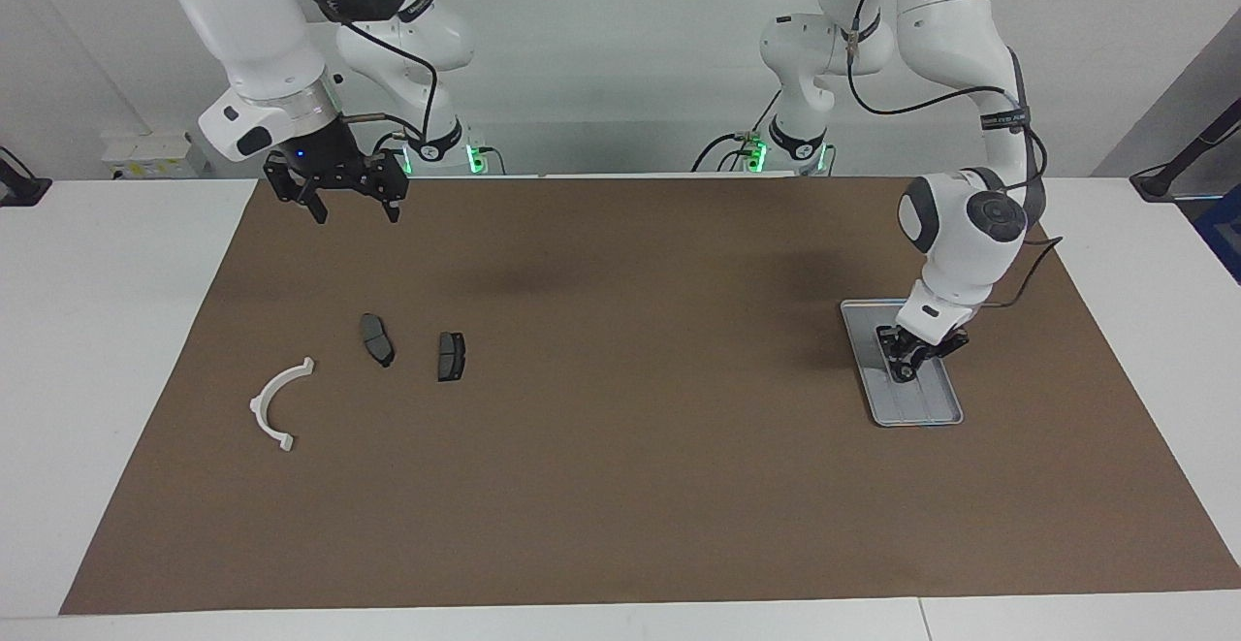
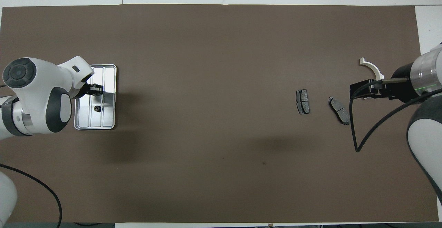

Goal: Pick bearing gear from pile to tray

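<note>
The silver tray (image 1: 921, 410) (image 2: 109, 79) lies on the brown mat toward the left arm's end. My left gripper (image 1: 902, 372) (image 2: 97, 90) reaches down into it with something pinched between its fingertips. A small black round bearing gear (image 2: 97, 109) rests in the tray, nearer to the robots than those fingertips. The pile lies toward the right arm's end: a white curved bracket (image 1: 264, 399) (image 2: 373, 67) and two dark brake pads (image 1: 377, 339) (image 1: 452, 357) (image 2: 303, 101) (image 2: 339, 110). My right gripper (image 1: 356, 217) (image 2: 357, 90) hangs open and empty, high over the mat by the pile.
The brown mat (image 1: 620, 486) covers most of the white table. A black cable (image 2: 355, 131) loops from the right arm over the mat near the brake pads. The left arm's wrist overhangs the tray's left edge.
</note>
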`<action>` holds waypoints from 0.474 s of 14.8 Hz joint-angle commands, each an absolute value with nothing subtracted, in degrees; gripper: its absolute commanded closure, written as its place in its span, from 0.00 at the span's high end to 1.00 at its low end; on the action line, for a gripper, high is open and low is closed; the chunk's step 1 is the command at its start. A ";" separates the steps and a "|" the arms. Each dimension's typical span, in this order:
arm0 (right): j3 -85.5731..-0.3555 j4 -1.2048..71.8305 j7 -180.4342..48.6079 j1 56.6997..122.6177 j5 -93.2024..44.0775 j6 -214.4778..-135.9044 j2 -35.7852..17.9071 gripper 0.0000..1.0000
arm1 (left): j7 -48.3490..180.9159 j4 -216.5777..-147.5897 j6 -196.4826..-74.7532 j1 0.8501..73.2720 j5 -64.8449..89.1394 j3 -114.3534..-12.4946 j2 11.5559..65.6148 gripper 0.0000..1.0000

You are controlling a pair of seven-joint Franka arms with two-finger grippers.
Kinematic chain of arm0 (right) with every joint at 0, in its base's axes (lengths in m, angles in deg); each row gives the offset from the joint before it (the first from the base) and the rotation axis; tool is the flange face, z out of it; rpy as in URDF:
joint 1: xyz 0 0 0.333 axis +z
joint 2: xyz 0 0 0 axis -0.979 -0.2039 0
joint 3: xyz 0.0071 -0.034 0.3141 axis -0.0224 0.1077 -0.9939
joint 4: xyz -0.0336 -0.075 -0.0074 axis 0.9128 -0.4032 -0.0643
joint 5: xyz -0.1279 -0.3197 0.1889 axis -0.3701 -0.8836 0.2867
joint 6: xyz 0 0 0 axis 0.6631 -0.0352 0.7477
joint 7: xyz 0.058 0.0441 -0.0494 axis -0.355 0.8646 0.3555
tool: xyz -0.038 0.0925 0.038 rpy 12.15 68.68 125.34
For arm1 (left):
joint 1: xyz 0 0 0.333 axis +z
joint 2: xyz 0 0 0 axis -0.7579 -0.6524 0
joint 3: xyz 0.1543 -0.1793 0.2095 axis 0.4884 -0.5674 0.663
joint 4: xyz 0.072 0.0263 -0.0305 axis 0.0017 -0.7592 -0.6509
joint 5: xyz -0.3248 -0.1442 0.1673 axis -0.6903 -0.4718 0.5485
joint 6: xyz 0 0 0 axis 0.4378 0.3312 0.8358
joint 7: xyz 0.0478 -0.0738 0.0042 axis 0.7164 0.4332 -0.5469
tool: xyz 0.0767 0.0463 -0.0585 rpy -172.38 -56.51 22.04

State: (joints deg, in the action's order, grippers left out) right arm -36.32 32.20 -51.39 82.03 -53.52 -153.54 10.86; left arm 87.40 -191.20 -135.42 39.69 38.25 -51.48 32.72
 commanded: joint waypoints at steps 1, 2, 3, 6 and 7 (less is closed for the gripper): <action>-36.73 32.37 -52.29 81.40 -53.31 -153.39 11.50 1.00 | 88.49 -193.38 -137.59 39.87 37.64 -51.78 34.06 0.00; -36.73 32.55 -52.20 81.40 -53.31 -153.39 11.59 1.00 | 88.49 -193.82 -138.12 39.70 37.64 -51.78 33.88 0.00; -36.73 32.63 -52.11 81.31 -53.22 -153.48 11.59 1.00 | 88.49 -194.26 -138.82 39.61 37.64 -51.78 33.88 0.00; -36.64 32.63 -52.03 81.22 -53.22 -153.57 11.59 1.00 | 88.58 -195.23 -140.06 39.52 37.64 -51.78 33.97 0.00; -36.56 32.63 -52.03 81.22 -53.39 -153.66 11.59 1.00 | 88.58 -195.23 -139.88 39.52 37.64 -51.70 33.97 0.17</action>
